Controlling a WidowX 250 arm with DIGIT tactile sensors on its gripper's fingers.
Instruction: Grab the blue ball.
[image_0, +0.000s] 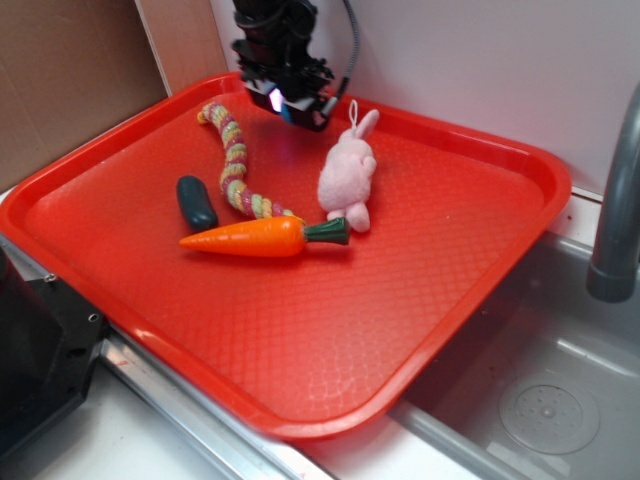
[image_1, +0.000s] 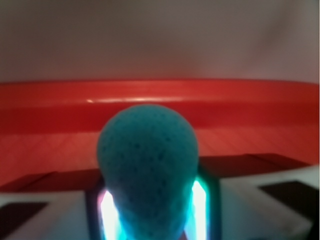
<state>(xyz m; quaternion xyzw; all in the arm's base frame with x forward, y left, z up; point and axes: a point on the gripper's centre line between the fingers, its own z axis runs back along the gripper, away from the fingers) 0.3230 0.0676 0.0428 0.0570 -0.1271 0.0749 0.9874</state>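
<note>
In the wrist view the teal-blue ball (image_1: 146, 160) fills the middle of the frame, squeezed narrower at its lower end between the glowing pads (image_1: 199, 202) of my gripper (image_1: 150, 212). The gripper is shut on it. Behind the ball runs the red tray's far rim (image_1: 160, 95). In the exterior view my gripper (image_0: 297, 106) hangs over the back of the tray, just left of the pink bunny. The ball itself is hidden there by the gripper body.
On the red tray (image_0: 430, 300) lie a pink plush bunny (image_0: 348, 172), a braided rope toy (image_0: 235, 160), a dark green oblong toy (image_0: 196, 201) and an orange carrot (image_0: 262, 237). A sink basin (image_0: 550, 400) and grey faucet (image_0: 618, 210) are to the right.
</note>
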